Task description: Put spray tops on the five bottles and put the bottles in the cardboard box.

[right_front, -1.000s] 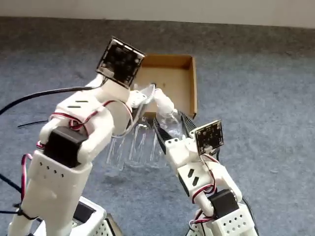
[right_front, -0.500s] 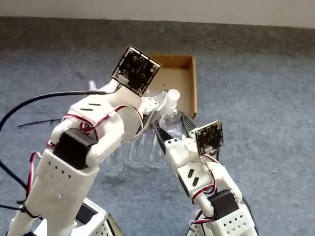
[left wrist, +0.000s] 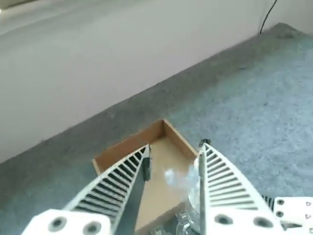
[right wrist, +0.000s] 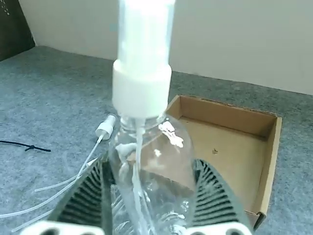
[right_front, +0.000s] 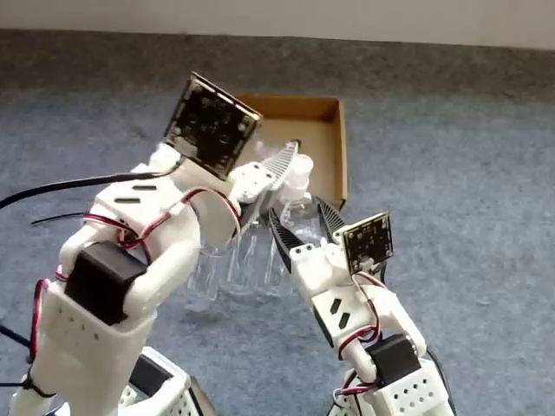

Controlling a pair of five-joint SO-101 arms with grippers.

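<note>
Right wrist view, centre frame: 1 clear plastic bottle [right wrist: 151, 166] wearing a white spray top [right wrist: 142, 73], probably light, slick and squashable, best gripped around the body. The right gripper [right wrist: 149, 192] clamps it there. The left gripper [left wrist: 174, 147] is out of this view; the brown cardboard box [right wrist: 271, 142] is behind.

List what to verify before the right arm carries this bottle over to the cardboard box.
1. Right claw grips the bottle: ok, one finger on each side of its body.
2. Spray top screwed tight: cannot tell; it sits upright on the neck.
3. Left claw clear of the spray top: not ok; it is open with the top close beside its fingers.
4. Cardboard box open side up, just past the bottle: ok.
5. Room to lift without knocking the other bottles lying close beside it: cannot tell.
</note>
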